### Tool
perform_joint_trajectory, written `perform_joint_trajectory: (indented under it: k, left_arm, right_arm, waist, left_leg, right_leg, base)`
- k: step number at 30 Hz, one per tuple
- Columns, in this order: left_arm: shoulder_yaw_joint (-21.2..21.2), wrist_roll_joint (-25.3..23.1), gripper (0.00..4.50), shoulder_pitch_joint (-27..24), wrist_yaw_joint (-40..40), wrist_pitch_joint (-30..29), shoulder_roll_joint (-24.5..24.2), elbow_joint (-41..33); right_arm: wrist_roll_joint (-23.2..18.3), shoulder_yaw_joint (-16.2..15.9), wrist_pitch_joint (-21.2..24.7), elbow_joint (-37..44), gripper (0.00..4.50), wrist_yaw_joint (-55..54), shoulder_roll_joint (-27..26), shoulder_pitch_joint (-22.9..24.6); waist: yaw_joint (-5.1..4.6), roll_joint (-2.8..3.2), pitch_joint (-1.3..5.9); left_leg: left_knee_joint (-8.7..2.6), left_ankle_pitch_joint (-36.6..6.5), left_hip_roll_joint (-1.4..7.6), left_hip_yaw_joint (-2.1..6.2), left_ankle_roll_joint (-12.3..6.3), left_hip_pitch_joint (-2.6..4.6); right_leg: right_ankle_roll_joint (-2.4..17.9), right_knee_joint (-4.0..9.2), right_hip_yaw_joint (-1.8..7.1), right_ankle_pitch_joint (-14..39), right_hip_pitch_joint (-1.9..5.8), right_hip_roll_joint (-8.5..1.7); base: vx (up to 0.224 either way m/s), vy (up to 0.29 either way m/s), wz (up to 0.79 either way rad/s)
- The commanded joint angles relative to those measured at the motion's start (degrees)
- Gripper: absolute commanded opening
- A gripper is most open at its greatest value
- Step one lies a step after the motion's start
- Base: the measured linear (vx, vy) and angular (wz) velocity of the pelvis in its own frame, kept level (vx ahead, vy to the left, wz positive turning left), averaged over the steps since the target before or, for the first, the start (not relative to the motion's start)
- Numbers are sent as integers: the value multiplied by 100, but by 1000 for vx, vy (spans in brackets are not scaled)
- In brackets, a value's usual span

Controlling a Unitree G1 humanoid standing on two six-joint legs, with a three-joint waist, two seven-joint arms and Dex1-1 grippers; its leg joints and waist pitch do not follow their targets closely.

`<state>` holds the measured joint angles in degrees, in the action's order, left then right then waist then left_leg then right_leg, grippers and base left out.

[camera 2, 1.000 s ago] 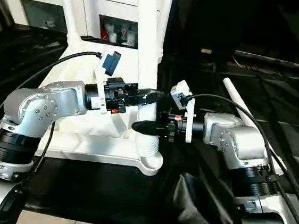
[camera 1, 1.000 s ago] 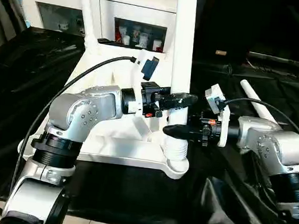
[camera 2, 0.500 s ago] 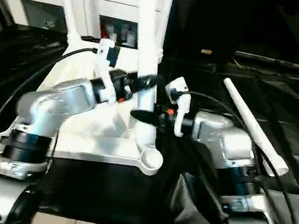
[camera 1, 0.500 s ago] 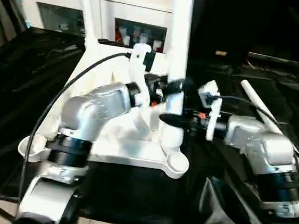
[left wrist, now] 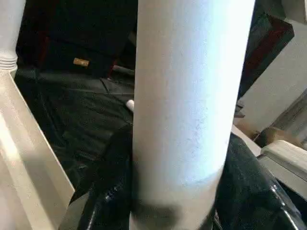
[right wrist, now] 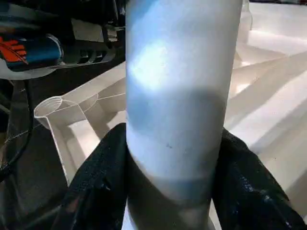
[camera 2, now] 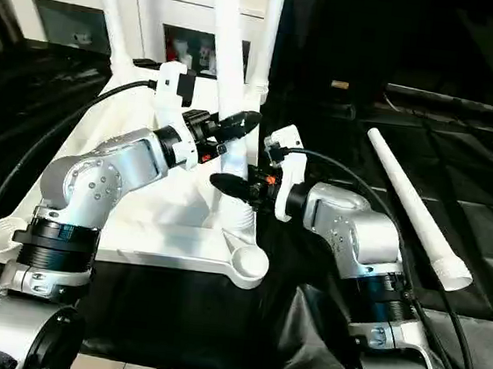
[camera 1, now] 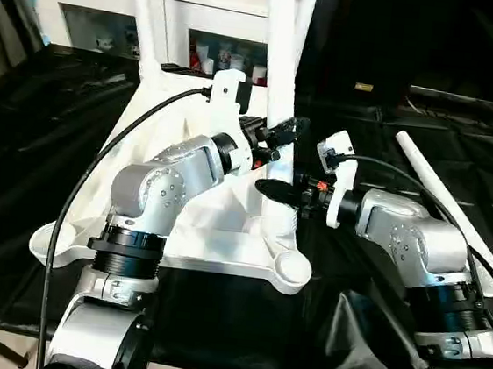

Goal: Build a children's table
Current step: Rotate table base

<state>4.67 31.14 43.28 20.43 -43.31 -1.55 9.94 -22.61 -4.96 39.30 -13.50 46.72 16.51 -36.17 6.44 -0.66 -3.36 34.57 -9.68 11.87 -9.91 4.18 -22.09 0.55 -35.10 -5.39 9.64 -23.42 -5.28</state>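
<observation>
The white tabletop [camera 1: 180, 230] lies upside down on black cloth, ribs up. Two white legs stand in its far corner sockets [camera 1: 139, 15] [camera 1: 307, 15]. A third leg [camera 1: 276, 55] is tilted, its top leaning to my left and its threaded lower end [camera 2: 241, 224] just behind the near-right corner socket [camera 1: 295, 272], which looks hollow. My left gripper [camera 1: 278, 132] is shut on this leg, and my right gripper [camera 1: 274, 190] is shut on it a little lower. The wrist views show black fingers [left wrist: 110, 191] [right wrist: 96, 182] pressed to both sides of the white tube. A fourth leg [camera 1: 443, 201] lies loose on the cloth at the right.
A white glass-doored cabinet [camera 1: 97, 10] stands behind the tabletop. Wrinkled black cloth [camera 1: 49, 129] covers the work surface on all sides. The near-left corner socket [camera 1: 47, 238] sits at the tabletop's front edge. Cables loop from both wrists.
The held leg has gone from upright over the near-right socket to tilted, top leaning left, its lower end shifted back. Both grippers moved left and farther away with it.
</observation>
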Motion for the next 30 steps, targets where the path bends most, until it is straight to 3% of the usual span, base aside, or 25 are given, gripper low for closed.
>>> perform_joint_trajectory:
  k: [1,4,9,15,21,27,30]
  left_arm:
    - [-33,-69,192,13,36,44,-42,-37]
    - [-220,3,190,13,487,-3,-275,-201]
    - [-482,147,188,-9,1111,-180,-555,-486]
    - [-613,247,188,-42,1409,-221,-618,-649]
    - [-716,319,188,-67,1585,-285,-608,-794]
    - [-727,325,188,-55,1644,-296,-641,-800]
    - [-713,332,188,-45,1649,-294,-653,-785]
  right_arm:
    - [24,-1,-202,246,245,70,40,-29]
    - [-218,27,33,374,279,428,180,-19]
    - [-223,-156,132,394,308,979,603,-5]
    - [-224,-299,246,358,309,1333,821,-16]
    - [-239,-347,268,303,309,1358,795,-30]
    - [-251,-367,323,294,309,1442,775,-26]
    - [-276,-348,354,290,282,1451,772,-13]
  waist:
    - [-3,-67,463]
    - [1,-73,465]
    - [4,-68,457]
    - [5,-76,454]
    - [-6,-81,450]
    - [-1,-78,461]
    - [4,-66,464]
  left_leg:
    - [-359,-728,89,-7,-45,83]
    - [-360,-708,93,-2,-73,84]
    - [-359,-697,96,-9,-93,82]
    - [-346,-719,93,-16,-114,75]
    - [-351,-792,102,-9,-75,86]
    - [-346,-706,98,-8,-84,80]
    - [-342,-699,96,-12,-89,83]
  right_leg:
    - [899,389,259,1090,360,-271]
    - [891,379,261,1068,364,-275]
    - [989,359,264,971,366,-275]
    - [1054,365,268,1025,372,-283]
    - [969,388,261,1280,360,-282]
    - [1007,365,263,1091,363,-270]
    - [1049,360,265,1020,364,-269]
  base:
    - [0,0,0]
    - [0,0,0]
    - [0,0,0]
    - [0,0,0]
    - [0,0,0]
    - [0,0,0]
    - [0,0,0]
